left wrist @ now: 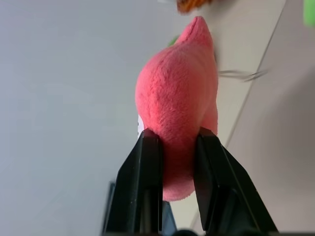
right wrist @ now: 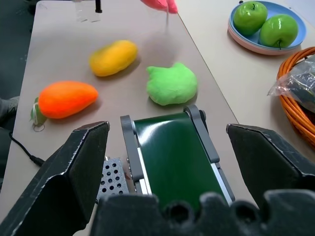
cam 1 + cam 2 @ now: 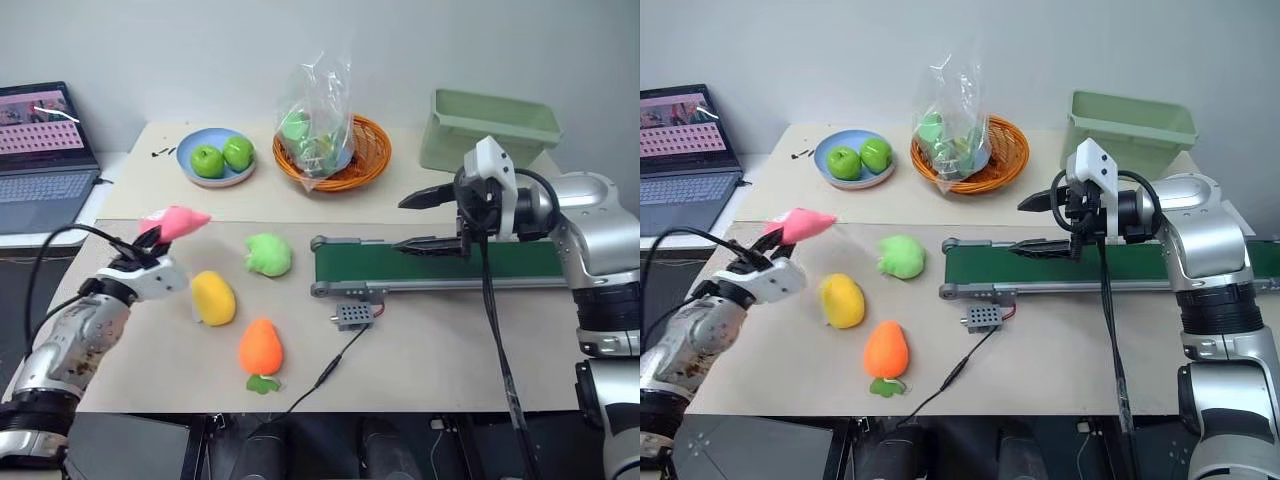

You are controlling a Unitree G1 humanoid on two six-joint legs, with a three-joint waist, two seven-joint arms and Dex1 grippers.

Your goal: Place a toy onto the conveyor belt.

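The pink toy [image 3: 178, 221] is pinched in the left gripper [image 3: 150, 240], lifted above the table's [image 3: 420, 370] left side, its face hidden. The right gripper [image 3: 428, 222] hovers with fingers spread over the conveyor belt [image 3: 440, 262]. A laptop [image 3: 40, 150] is cut off at the left edge.

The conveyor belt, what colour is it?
Dark green belt in a grey frame; clearest in the right wrist view.

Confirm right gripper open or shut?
Open: the right gripper has its fingers spread wide above the conveyor belt, holding nothing.
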